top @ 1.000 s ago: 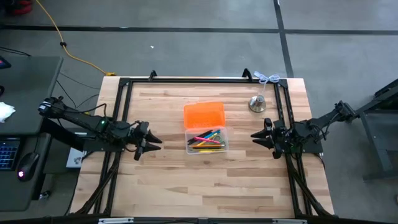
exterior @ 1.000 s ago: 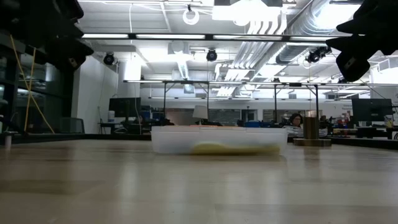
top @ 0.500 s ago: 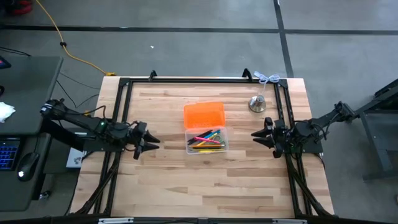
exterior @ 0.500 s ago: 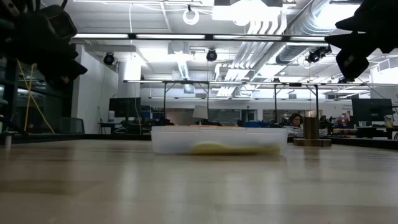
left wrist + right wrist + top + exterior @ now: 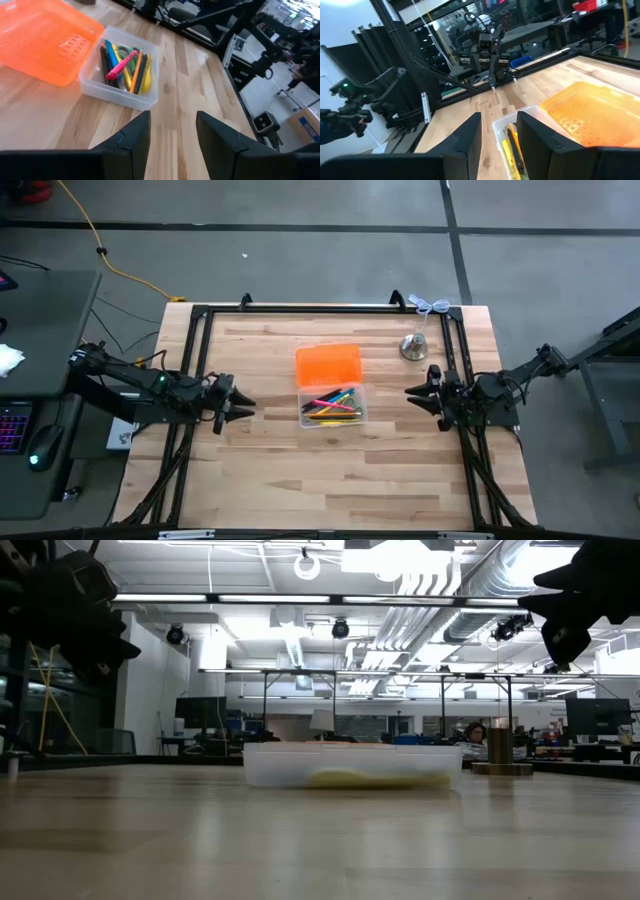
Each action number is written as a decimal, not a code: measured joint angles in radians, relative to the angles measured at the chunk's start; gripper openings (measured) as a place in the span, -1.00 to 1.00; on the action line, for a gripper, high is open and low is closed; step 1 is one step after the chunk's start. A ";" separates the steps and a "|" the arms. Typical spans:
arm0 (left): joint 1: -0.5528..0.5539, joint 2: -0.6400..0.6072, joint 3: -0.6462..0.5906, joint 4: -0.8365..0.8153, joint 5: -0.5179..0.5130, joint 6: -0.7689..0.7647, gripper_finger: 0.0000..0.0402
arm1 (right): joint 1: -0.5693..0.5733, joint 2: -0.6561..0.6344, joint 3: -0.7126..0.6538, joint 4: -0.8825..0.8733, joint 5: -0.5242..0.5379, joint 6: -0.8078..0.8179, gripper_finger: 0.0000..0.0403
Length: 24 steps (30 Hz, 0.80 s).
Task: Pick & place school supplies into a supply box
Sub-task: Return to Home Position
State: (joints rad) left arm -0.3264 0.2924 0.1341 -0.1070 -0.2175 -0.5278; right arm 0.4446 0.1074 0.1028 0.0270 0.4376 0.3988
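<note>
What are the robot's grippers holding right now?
Nothing. The left gripper and the right gripper are both open and empty, apart from the supply box, where the pens lie.

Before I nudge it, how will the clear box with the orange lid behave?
The supply box looks thin-walled plastic, so probably light and apt to slide on the smooth wooden table. Its orange lid lies open flat beside it; a push there may swing the box round. The pens lie loose inside and may rattle.
</note>
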 joint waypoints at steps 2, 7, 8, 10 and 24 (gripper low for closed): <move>0.000 0.000 0.000 0.000 -0.021 0.001 -0.06 | 0.000 0.000 0.000 0.000 0.026 -0.007 -0.49; 0.000 0.000 0.000 0.000 -0.054 0.009 -0.06 | -0.006 0.000 0.000 -0.001 0.073 -0.026 -0.49; 0.000 0.000 0.000 0.002 -0.056 0.008 -0.06 | -0.014 0.000 0.000 -0.001 0.060 -0.025 -0.49; 0.000 0.000 0.000 0.013 -0.055 0.008 -0.06 | -0.035 0.000 0.000 -0.001 0.004 -0.018 -0.49; 0.000 0.009 0.000 0.076 -0.049 0.018 -0.06 | -0.311 0.001 0.000 -0.007 -0.338 -0.007 -0.49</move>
State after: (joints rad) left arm -0.3264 0.3012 0.1341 -0.0306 -0.2664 -0.5098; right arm 0.1338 0.1081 0.1028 0.0196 0.1001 0.3920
